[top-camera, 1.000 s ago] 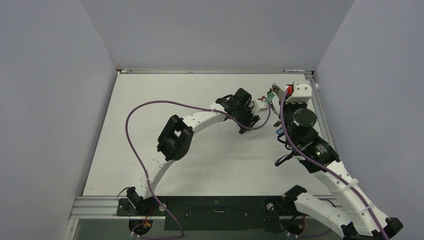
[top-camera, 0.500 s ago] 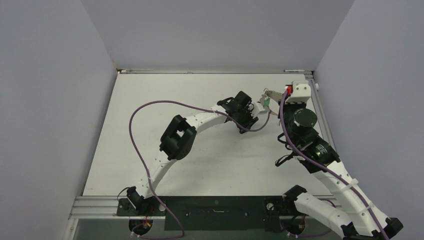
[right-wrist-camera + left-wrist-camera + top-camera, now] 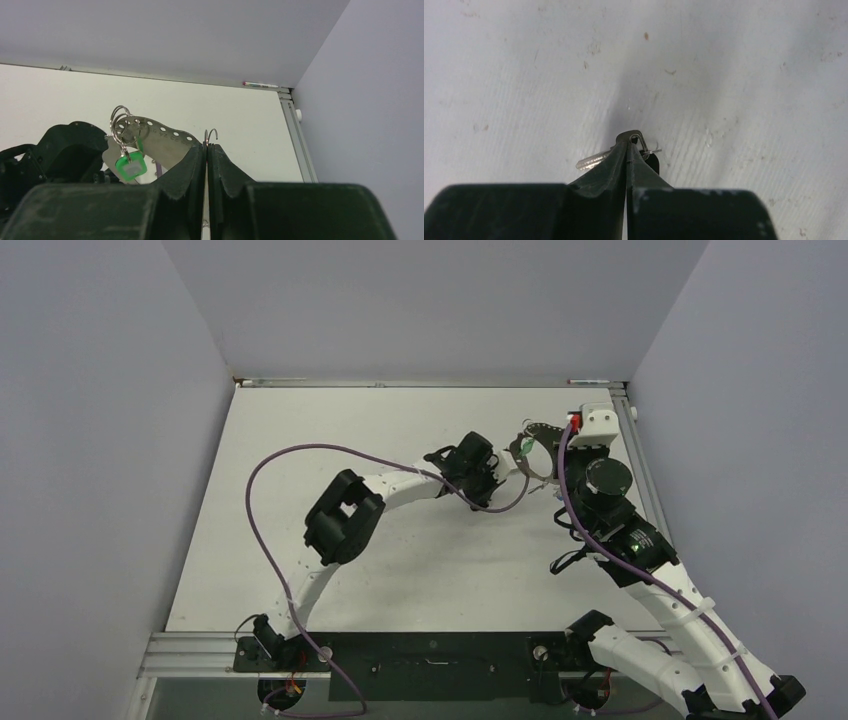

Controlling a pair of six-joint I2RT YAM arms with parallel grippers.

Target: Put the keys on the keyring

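R gripper [image 3: 206,146] is clamped on the keyring [image 3: 162,135], which in the R wrist view is a grey curved band w/ a row of holes and a thin wire hook poking up above the fingertips. Small split rings [image 3: 121,122] at the band's far end carry the green key [image 3: 130,166], hanging down. L gripper [image 3: 628,141] is closed too, just above a black key [image 3: 591,161] on the table [image 3: 749,75], silver blade out one side, black head the other, bit of wire at the tips; top view has both grippers close together near the table's far R side, keyring between them.
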